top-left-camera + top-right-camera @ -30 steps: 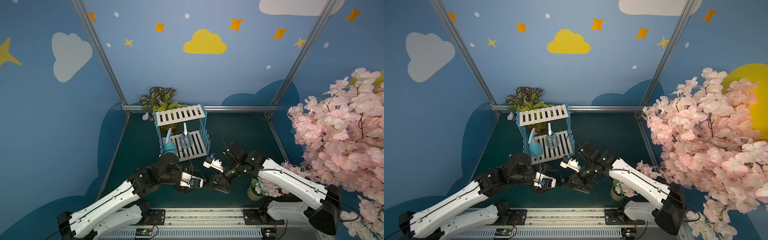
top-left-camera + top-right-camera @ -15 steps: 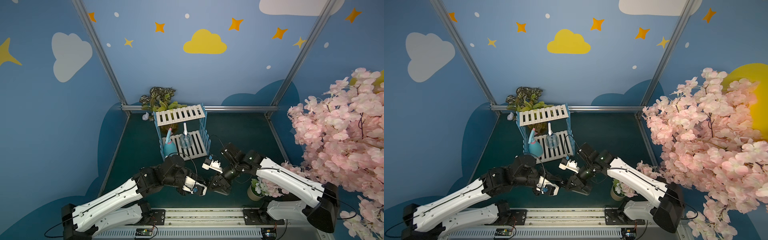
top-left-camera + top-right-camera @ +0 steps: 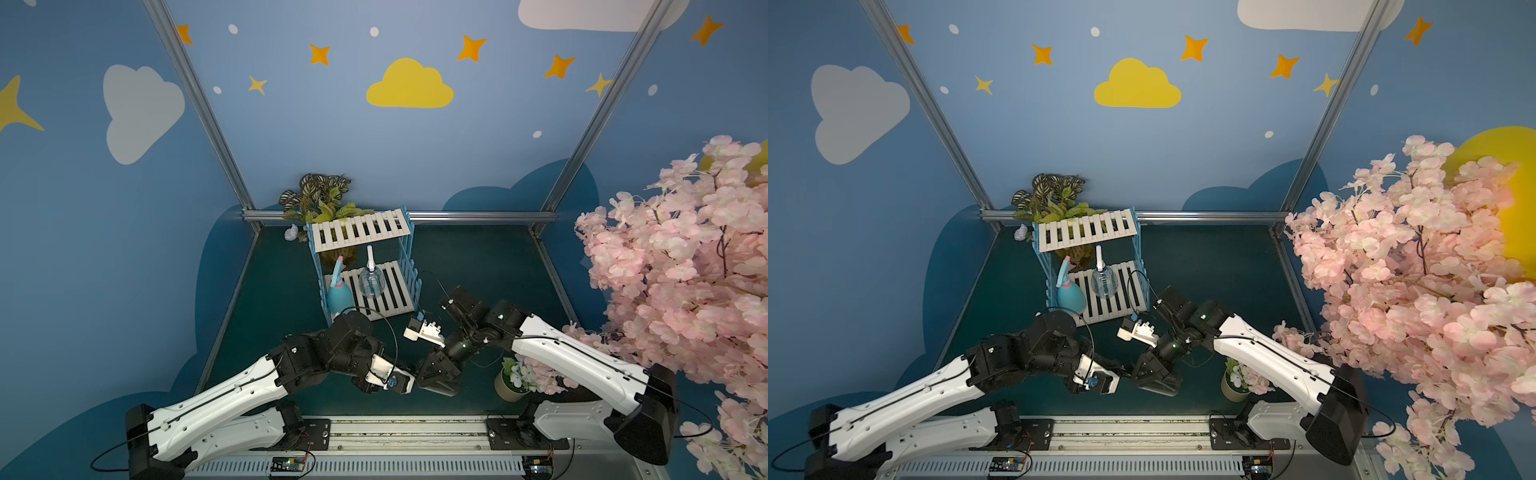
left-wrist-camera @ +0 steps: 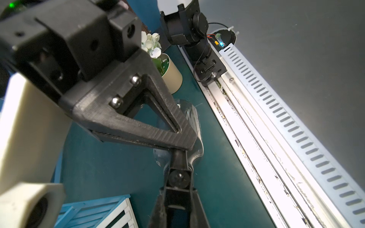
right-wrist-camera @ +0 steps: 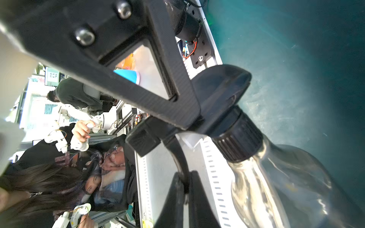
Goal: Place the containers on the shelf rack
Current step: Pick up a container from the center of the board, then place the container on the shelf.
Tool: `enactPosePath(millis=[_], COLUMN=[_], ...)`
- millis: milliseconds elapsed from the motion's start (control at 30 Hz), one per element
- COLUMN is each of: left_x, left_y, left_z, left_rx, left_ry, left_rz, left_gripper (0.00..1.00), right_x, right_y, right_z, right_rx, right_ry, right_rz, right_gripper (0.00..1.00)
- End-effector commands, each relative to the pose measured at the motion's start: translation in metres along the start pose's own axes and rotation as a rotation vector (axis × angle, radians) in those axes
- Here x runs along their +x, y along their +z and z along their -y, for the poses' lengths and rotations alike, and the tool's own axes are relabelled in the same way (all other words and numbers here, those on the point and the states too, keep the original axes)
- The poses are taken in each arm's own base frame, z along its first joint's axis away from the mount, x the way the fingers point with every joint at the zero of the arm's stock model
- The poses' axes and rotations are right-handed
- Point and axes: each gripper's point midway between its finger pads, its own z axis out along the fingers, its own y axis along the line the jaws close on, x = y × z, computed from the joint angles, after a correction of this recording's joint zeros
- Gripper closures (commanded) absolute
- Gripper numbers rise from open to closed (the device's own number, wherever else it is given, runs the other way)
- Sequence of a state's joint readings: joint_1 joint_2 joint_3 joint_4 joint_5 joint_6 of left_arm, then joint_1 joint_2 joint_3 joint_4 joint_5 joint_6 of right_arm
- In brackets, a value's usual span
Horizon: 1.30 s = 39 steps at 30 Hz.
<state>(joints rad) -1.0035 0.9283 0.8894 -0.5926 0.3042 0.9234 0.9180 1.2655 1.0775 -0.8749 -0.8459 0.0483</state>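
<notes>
My left arm has swung in toward the right one over the last second, and the left gripper has clamped down on the nozzle of the clear bottle with the black spray head. The right gripper has its fingers close on either side of the trigger lever; whether it grips I cannot tell. The bottle is between the two, low over the mat near the front rail, well apart from the rack. On the rack's lower shelf stand the blue bottle and the clear bottle with the white spray head.
</notes>
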Motion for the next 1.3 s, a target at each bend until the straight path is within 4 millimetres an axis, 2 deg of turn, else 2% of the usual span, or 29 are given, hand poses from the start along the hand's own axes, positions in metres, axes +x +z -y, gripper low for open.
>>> enactPosePath(millis=[0,100,167,233,367,467,567,700,833,933,1100,1267], left_x=[-0.005,-0.007,0.0,0.005,0.018,0.032,0.034,0.034,0.033,0.045,0.073,0.092], left_y=[-0.009,-0.016,-0.024,-0.032,-0.045,-0.053,-0.062,-0.069,-0.068,-0.061,-0.056,-0.041], left_z=[-0.008,-0.016,-0.022,-0.024,-0.034,-0.047,-0.064,-0.089,-0.121,-0.141,-0.17,-0.195], left_rx=[-0.027,-0.043,-0.075,-0.092,-0.13,-0.18,-0.207,-0.244,-0.299,-0.334,-0.428,-0.464], left_ry=[-0.065,-0.187,-0.269,-0.353,-0.561,-0.717,-0.855,-0.971,-1.049,-1.079,-1.094,-1.146], left_rz=[-0.004,-0.033,-0.095,-0.135,-0.22,-0.312,-0.383,-0.452,-0.494,-0.589,-0.765,-0.779], left_gripper=[0.98,0.98,0.98,0.98,0.98,0.97,0.97,0.97,0.97,0.97,0.97,0.97], right_x=[-0.008,-0.012,-0.014,-0.017,-0.023,-0.025,-0.024,-0.019,-0.017,-0.018,-0.022,-0.02], right_y=[-0.011,-0.025,-0.042,-0.061,-0.099,-0.123,-0.14,-0.147,-0.152,-0.151,-0.144,-0.139], right_z=[0.01,0.022,0.033,0.045,0.069,0.07,0.071,0.081,0.101,0.112,0.116,0.121], right_rx=[0.105,0.212,0.317,0.419,0.617,0.7,0.751,0.807,0.896,0.918,0.883,0.872], right_ry=[-0.028,-0.018,0.002,0.025,0.051,-0.002,-0.003,0.009,0.068,0.101,0.116,0.129], right_rz=[0.053,0.113,0.178,0.26,0.459,0.6,0.692,0.712,0.71,0.711,0.739,0.753], right_gripper=[0.63,0.39,0.19,0.1,0.08,0.06,0.05,0.05,0.04,0.05,0.05,0.05])
